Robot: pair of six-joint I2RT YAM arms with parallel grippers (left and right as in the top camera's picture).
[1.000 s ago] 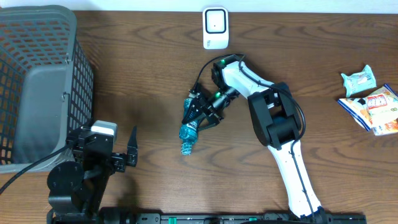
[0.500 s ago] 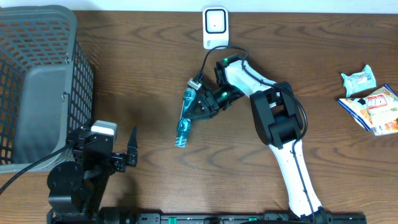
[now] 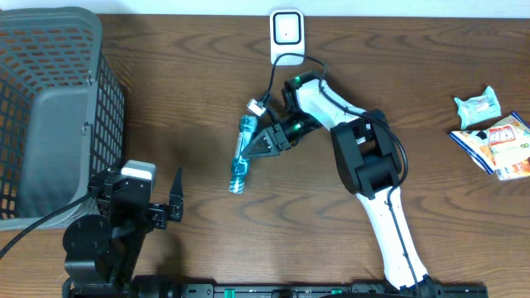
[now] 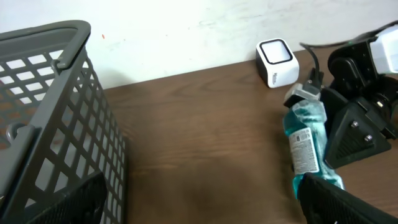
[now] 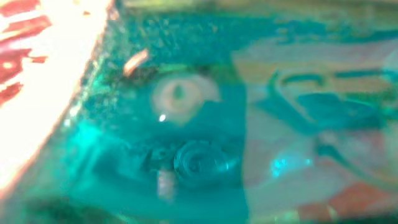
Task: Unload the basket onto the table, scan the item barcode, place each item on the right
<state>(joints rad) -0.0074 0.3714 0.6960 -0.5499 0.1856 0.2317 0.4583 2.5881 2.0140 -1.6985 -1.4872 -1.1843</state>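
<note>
Right gripper (image 3: 263,142) clamps blue bottle (image 3: 241,154) mid-body over centre of table (image 3: 182,99), near but short of white scanner (image 3: 286,37) at far edge: pickup looks done, scan itself yet to come; left gripper (image 3: 174,203) idle w/ jaws wide open.

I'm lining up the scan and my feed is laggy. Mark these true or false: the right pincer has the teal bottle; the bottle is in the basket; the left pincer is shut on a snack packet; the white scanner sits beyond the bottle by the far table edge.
1. The right pincer grips the teal bottle. True.
2. The bottle lies in the basket. False: it is in the right pincer, outside the basket.
3. The left pincer is shut on a snack packet. False: it is open and empty; the snack packets lie at the table's right side.
4. The white scanner sits beyond the bottle at the far edge. True.
</note>
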